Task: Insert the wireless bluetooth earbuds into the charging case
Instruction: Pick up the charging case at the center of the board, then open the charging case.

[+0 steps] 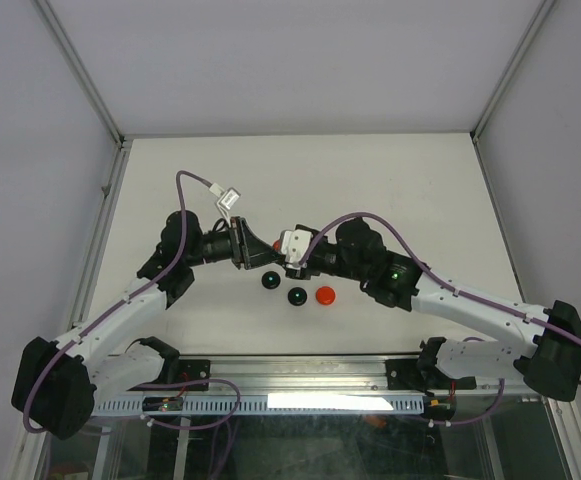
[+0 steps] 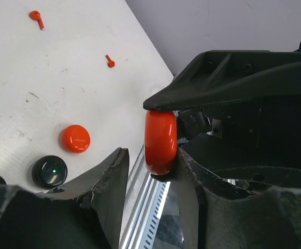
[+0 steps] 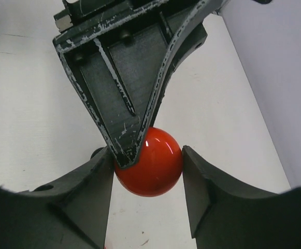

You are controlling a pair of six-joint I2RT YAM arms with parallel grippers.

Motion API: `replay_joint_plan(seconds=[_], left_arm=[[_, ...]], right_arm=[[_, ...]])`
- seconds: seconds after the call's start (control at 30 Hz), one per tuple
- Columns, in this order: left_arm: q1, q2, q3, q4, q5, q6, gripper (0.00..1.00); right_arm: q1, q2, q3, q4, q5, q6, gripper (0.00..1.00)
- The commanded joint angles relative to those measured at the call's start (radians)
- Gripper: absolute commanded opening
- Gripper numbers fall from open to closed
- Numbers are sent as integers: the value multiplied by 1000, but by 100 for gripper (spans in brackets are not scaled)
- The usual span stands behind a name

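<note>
A round red charging case (image 3: 155,166) hangs above the table between both grippers, where the arms meet in the top view (image 1: 277,246). My right gripper (image 3: 147,158) is shut on its rim from both sides. My left gripper (image 2: 151,155) is open around the same case (image 2: 160,141), seen edge-on. Its right finger (image 2: 189,176) touches one face and its left finger (image 2: 111,176) stands apart. Two tiny red earbuds (image 2: 36,17) (image 2: 110,61) lie on the white table far from the jaws. No black earbuds show.
On the table below the grippers lie a closed red disc (image 1: 325,295) (image 2: 75,138) and two black discs (image 1: 269,281) (image 1: 297,296), both also in the left wrist view (image 2: 49,171). The metal rail (image 1: 300,372) runs along the table's near edge.
</note>
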Motion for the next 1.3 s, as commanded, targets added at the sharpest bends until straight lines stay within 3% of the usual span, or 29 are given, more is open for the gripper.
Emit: replay_joint_plan(seconds=[0.0,0.2,0.43,0.57,0.8,0.97,1.27], left_arm=[[-31,8,13,68,4,-16,39],[-41,7,1,105,-16,-34,27],[-40,-12,-14,137,-21,-35,0],[-41,-36,-4,95,-25,50,0],[-41,-78,100,-108,-44,375,0],[-40,-106,150,-184,-5,621,0],[-41,-163,149,-187,106,875,0]], right_arm=[[17,-4,65,47,37,-44,49],[37,-1,71,44,59,-64,48],[49,-11,57,65,97,-63,52],[49,-39,62,40,97,-18,66],[44,-117,83,-47,67,73,85],[11,-155,109,-88,-24,162,88],[-100,-169,126,-71,-170,344,88]])
